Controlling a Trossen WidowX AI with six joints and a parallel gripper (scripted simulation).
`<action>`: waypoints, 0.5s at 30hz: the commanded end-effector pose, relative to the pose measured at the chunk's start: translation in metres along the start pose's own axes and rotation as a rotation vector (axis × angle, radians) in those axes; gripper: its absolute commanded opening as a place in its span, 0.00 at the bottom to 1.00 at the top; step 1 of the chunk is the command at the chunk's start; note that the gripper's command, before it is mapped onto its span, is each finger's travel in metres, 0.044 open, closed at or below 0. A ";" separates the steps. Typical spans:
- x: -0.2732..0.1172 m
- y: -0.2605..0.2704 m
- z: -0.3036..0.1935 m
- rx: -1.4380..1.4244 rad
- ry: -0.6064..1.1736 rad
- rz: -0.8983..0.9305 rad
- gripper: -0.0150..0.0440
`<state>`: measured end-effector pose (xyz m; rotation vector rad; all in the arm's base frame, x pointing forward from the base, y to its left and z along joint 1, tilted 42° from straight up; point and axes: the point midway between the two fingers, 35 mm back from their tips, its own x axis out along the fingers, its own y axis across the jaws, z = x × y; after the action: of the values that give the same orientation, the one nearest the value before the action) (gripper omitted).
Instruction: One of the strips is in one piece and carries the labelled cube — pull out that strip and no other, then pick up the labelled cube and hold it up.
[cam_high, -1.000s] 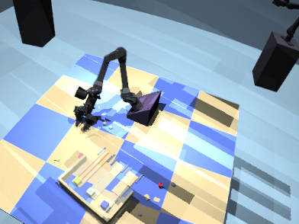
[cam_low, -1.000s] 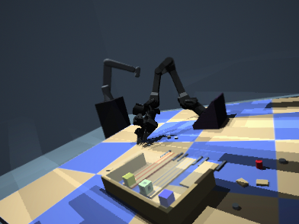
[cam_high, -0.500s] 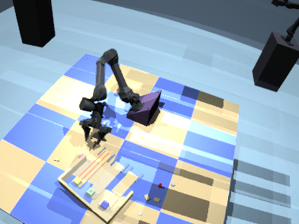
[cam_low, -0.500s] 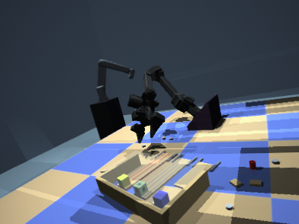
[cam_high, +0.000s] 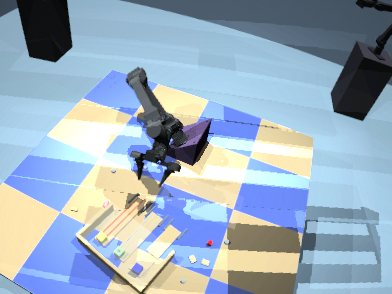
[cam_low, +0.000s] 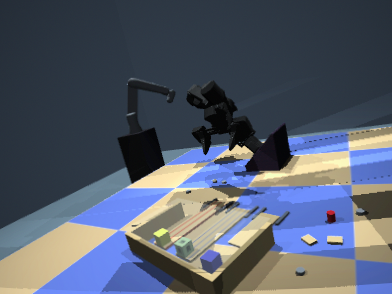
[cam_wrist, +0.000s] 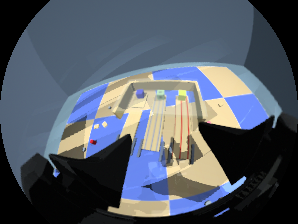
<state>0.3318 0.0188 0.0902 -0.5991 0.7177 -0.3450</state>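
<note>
A tan open tray (cam_high: 106, 264) (cam_low: 165, 261) (cam_wrist: 164, 86) lies on the checkered floor. Several thin strips (cam_high: 131, 231) (cam_low: 204, 222) (cam_wrist: 161, 123) run out of its open end. At its closed end stand a yellow-green cube (cam_high: 102, 238) (cam_low: 161, 236) (cam_wrist: 181, 95), a green cube with a mark on its face (cam_high: 119, 252) (cam_low: 183, 246) (cam_wrist: 160, 95) and a blue cube (cam_high: 137, 269) (cam_low: 211, 259) (cam_wrist: 140, 94). My gripper (cam_high: 150, 179) (cam_low: 219, 146) (cam_wrist: 166, 132) is open and empty. It hangs in the air short of the strips' outer ends, facing the tray.
A purple wedge (cam_high: 192, 140) (cam_low: 270, 150) sits at the arm's base. A small red cylinder (cam_high: 209, 243) (cam_low: 330, 216) and two tan tiles (cam_high: 198, 260) (cam_low: 321, 239) lie right of the tray. Black pillars (cam_high: 45, 25) (cam_high: 362, 80) (cam_low: 142, 152) stand off the mat.
</note>
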 end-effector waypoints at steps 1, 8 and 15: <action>-0.018 0.020 0.009 -0.045 -0.043 -0.032 0.93; -0.017 0.021 0.009 -0.040 -0.039 -0.024 0.89; 0.022 0.034 0.015 0.040 0.189 0.015 0.58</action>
<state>0.3473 0.0447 0.0770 -0.5752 0.8084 -0.3635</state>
